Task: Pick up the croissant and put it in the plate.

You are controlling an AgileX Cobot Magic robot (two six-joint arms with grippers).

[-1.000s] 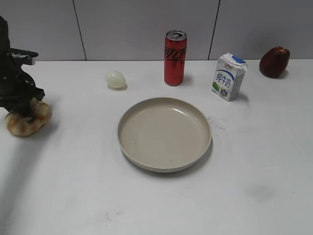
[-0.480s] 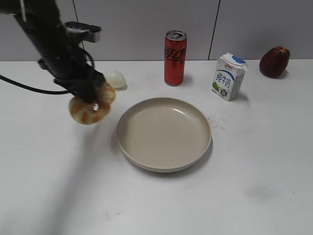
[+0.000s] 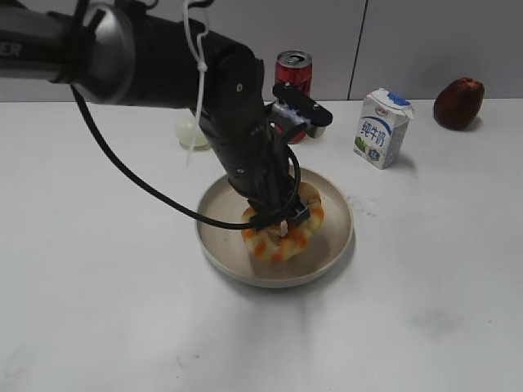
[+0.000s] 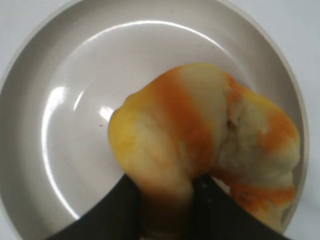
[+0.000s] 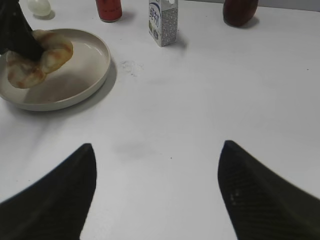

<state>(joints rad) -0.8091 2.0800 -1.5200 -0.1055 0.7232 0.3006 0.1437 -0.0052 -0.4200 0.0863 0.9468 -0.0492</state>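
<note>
Left gripper (image 3: pixel 282 222) clamped on croissant (image 3: pixel 284 229), bread directly under fingers, low inside plate (image 3: pixel 214 211); contact with plate floor unclear. Carry looks done; release and retreat left. Right gripper (image 5: pixel 155 192) idle, fingers spread, empty, plate far off to its left.

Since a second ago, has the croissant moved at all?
Yes. The croissant has gone rightward from the table's left edge, past the egg, and now sits over the plate, clamped in the left gripper.

Egg (image 3: pixel 189 131), red can (image 3: pixel 293 77), milk carton (image 3: pixel 382 127), dark apple (image 3: pixel 458 103) on white table (image 3: pixel 441 269).
</note>
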